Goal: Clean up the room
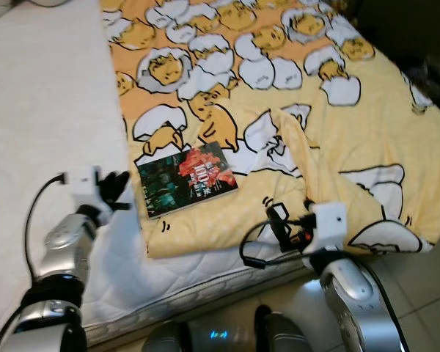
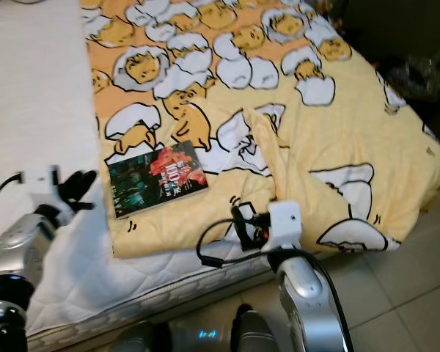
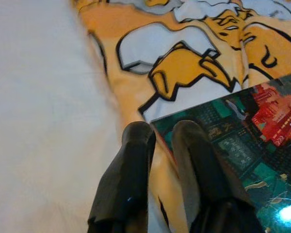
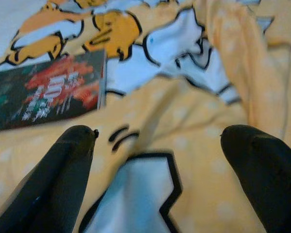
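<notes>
A dark green and red book [image 1: 187, 178] lies flat on a yellow cartoon-print blanket [image 1: 337, 110] spread over the bed. My left gripper [image 1: 117, 189] is at the book's left edge, where blanket meets white sheet. In the left wrist view its fingers [image 3: 138, 145] are close together with nothing between them, and one fingertip sits over the book's corner [image 3: 242, 145]. My right gripper [image 1: 279, 220] hovers over the blanket near the bed's front edge, right of the book. Its fingers [image 4: 63, 165] are spread wide apart above a blanket fold.
The bare white quilted mattress [image 1: 44, 110] takes up the bed's left side. A raised blanket ridge [image 1: 293, 139] runs right of the book. Tiled floor [image 1: 425, 293] lies at the lower right, and dark clutter [image 1: 418, 44] stands beyond the bed's far right corner.
</notes>
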Tool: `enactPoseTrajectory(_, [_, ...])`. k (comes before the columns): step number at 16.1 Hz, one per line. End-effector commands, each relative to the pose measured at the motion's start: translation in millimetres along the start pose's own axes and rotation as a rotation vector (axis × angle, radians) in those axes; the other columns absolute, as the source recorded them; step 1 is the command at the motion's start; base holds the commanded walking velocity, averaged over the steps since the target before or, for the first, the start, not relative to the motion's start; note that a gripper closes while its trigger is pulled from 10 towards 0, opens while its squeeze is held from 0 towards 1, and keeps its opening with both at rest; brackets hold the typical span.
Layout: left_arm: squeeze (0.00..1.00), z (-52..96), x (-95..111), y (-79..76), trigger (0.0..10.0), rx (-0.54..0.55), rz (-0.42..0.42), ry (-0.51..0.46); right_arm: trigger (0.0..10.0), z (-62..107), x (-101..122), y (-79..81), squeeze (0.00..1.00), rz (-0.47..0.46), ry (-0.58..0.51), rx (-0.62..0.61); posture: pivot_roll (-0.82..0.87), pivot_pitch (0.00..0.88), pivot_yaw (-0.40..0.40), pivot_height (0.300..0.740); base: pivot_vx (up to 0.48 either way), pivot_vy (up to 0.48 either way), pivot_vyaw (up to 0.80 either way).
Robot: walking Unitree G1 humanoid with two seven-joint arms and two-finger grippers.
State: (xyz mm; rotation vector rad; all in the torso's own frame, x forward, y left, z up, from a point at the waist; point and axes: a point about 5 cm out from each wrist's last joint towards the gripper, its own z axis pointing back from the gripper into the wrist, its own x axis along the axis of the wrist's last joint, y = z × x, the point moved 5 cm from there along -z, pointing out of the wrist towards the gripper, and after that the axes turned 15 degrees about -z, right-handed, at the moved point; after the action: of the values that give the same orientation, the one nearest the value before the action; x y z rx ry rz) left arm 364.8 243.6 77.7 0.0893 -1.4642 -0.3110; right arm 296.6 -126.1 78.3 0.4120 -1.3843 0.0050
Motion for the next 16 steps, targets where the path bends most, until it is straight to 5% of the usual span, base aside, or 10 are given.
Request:
enactPoseTrajectory(1, [0.0,0.3,13.4,-6.1,0.0,0.006,-0.145,-0.042,10.0,-2.8,3.4,-8.2,0.0,0.007,-0.011,-0.01,-0.03,0.108,-0.01,0.74,0.0,0.0,0.0])
enactPoseTrajectory(2, [0.0,0.3,13.4,-6.1,0.0,0.006,-0.145,-0.042,10.0,-2.8,3.4,-8.2,0.0,0.007,-0.011,-0.01,-0.03,0.108,-0.01,0.74,0.0,0.0,0.0])
enactPoseTrajectory(3, [0.0,0.0,37.8,-12.1,10.0,0.015,-0.144,-0.142,10.0,-13.2,10.8,-8.6,0.0,0.019,-0.028,-0.003,-0.01,0.092,-0.03,0.74,0.0,0.27,0.0])
enactPoseTrajectory(7, [0.0,-3.5,50.4,-11.0,10.0,0.058,-0.168,-0.168,10.0,-26.8,19.7,-3.6,0.0,0.015,-0.068,0.025,0.01,0.066,-0.046,0.74,0.0,0.48,-0.75])
enactPoseTrajectory(9, [0.0,-4.7,47.1,-15.4,10.0,0.096,-0.344,-0.114,10.0,-30.0,20.4,-6.0,0.0,0.008,-0.084,0.007,0.01,0.061,-0.045,0.74,0.0,0.223,-0.74])
enactPoseTrajectory(10, [0.0,-1.4,50.7,-23.9,10.0,0.07,-0.275,-0.155,10.0,-31.3,20.0,-9.6,0.0,0.005,-0.097,-0.024,0.01,0.06,-0.042,0.74,0.0,0.0,-0.72])
enactPoseTrajectory(11, [0.6,0.1,52.1,-25.5,10.0,0.069,-0.258,-0.167,10.0,-31.0,20.8,-11.1,0.0,-0.003,-0.107,-0.034,0.01,0.06,-0.042,0.74,0.0,0.0,-0.69])
enactPoseTrajectory(12, [1.0,0.8,48.0,-38.8,10.0,0.027,-0.325,-0.146,10.0,-29.9,21.2,-16.6,0.0,-0.005,-0.119,-0.064,0.01,0.057,-0.04,0.74,0.0,0.0,0.0])
enactPoseTrajectory(16, [1.0,1.1,39.2,-68.2,10.0,-0.008,-0.179,-0.11,10.0,-27.9,23.6,-22.0,0.0,-0.002,-0.149,-0.08,0.0,0.054,-0.038,0.74,0.0,0.0,0.0])
